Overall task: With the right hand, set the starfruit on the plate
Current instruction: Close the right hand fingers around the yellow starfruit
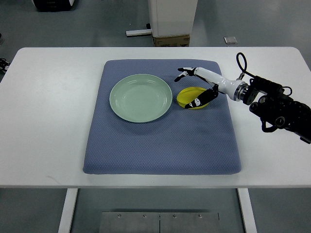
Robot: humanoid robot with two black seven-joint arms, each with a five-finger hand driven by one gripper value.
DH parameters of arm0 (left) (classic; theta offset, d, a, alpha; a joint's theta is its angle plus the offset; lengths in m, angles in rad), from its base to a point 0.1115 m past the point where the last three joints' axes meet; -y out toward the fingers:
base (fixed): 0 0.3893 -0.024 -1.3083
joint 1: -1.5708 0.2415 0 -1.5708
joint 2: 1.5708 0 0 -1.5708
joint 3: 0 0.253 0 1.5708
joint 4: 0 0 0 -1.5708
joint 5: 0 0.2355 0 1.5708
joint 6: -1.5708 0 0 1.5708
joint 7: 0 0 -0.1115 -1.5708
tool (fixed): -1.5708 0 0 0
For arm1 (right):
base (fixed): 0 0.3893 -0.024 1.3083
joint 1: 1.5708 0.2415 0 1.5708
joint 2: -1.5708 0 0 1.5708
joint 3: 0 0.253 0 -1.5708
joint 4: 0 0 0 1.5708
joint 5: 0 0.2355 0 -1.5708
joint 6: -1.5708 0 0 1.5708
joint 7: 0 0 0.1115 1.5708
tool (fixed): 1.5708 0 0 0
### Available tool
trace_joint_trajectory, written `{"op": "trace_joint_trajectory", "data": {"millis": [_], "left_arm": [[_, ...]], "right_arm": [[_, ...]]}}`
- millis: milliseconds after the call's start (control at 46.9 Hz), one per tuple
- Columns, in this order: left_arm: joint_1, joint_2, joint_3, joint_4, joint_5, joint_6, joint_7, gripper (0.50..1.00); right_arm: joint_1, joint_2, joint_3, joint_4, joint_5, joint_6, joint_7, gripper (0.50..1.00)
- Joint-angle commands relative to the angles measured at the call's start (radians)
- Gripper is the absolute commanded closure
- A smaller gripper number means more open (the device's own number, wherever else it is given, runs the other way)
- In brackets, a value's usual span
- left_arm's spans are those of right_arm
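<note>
Your right robot hand (195, 87), fingers spread and gripping nothing, straddles the starfruit (190, 95); judge it light, waxy, bruisable: grip across its ridges.

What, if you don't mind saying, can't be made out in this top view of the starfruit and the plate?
- Starfruit: the right hand covers part of it; whether it is gripped or lifted off the mat can't be told.
- Right arm: cut off by the right edge.
- Left hand: out of view.
- Plate: fully visible, empty.
</note>
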Motion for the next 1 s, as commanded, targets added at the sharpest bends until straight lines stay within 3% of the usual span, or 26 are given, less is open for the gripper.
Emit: {"op": "trace_joint_trajectory", "data": {"millis": [0, 235, 555, 640, 725, 811, 981], "left_arm": [[0.0, 0.0, 0.0, 0.0, 0.0, 0.0, 0.0, 0.5], [0.0, 0.0, 0.0, 0.0, 0.0, 0.0, 0.0, 0.5], [0.0, 0.0, 0.0, 0.0, 0.0, 0.0, 0.0, 0.5], [0.0, 0.0, -0.001, 0.0, 0.0, 0.0, 0.0, 0.5], [0.0, 0.0, 0.0, 0.0, 0.0, 0.0, 0.0, 0.5], [0.0, 0.0, 0.0, 0.0, 0.0, 0.0, 0.0, 0.5], [0.0, 0.0, 0.0, 0.0, 0.0, 0.0, 0.0, 0.5]], "right_arm": [[-0.002, 0.006, -0.003, -0.001, -0.002, -0.016, -0.002, 0.515], [-0.006, 0.037, -0.038, -0.054, -0.002, -0.059, -0.009, 0.534], [-0.011, 0.034, -0.103, -0.058, -0.002, -0.061, 0.0, 0.634], [-0.011, 0.031, -0.115, -0.058, -0.002, -0.061, -0.002, 0.73], [-0.011, 0.028, -0.132, -0.058, -0.002, -0.061, -0.002, 0.881], [-0.008, 0.026, -0.144, -0.058, 0.0, -0.059, -0.003, 1.0], [0.003, 0.024, -0.143, -0.06, 0.003, -0.059, -0.014, 1.0]]}}
